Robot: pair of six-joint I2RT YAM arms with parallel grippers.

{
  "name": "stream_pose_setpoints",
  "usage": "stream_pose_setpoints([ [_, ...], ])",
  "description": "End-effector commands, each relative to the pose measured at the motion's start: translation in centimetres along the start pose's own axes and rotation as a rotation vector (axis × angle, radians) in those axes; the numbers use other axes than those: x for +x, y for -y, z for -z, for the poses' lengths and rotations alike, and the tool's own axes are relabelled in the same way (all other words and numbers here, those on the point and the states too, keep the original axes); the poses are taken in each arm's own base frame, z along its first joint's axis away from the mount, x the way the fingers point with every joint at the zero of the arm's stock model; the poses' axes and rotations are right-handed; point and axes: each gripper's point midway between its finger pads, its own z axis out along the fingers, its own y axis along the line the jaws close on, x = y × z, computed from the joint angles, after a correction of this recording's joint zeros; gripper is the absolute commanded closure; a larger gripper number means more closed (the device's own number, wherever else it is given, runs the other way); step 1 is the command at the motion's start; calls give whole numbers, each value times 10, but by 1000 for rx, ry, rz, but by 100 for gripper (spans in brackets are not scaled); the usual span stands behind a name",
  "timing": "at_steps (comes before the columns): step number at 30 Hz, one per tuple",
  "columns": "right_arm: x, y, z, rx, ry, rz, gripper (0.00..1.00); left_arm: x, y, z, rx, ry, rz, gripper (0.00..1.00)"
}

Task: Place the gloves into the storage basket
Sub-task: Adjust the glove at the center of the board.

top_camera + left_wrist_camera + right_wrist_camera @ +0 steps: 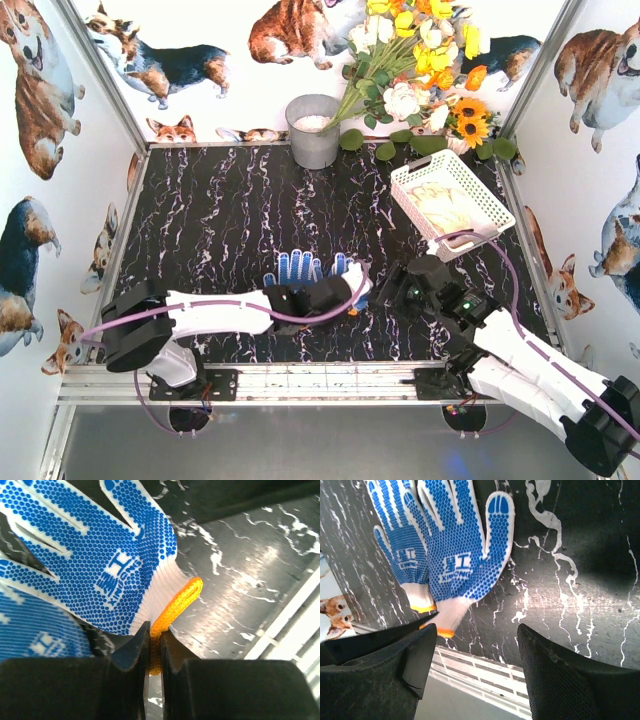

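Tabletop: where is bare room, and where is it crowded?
Bare: left half, between the bucket and the blue gloves. Crowded: front centre, where left gripper and right gripper sit at the gloves; back right by the storage basket.

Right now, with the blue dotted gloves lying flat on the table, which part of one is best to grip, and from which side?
Grip the orange cuff, coming from the near edge of the table. The blue dotted glove lies flat, its finger end pointing away, so only the thick cuff rim offers an edge to pinch. The left hand is shut on it this way.
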Motion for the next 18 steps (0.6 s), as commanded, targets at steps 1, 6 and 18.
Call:
stream_pose_setpoints([
  [1, -5, -14, -2, -72, 19, 10, 33, 3, 28, 4, 59, 24, 59, 93],
  [6, -1, -11, -5, -54, -4, 9, 33, 12, 33, 10, 41, 31, 95, 53],
  [18, -3, -38, -42, -90, -76, 101, 61, -28, -47, 40, -100, 220, 462, 39],
])
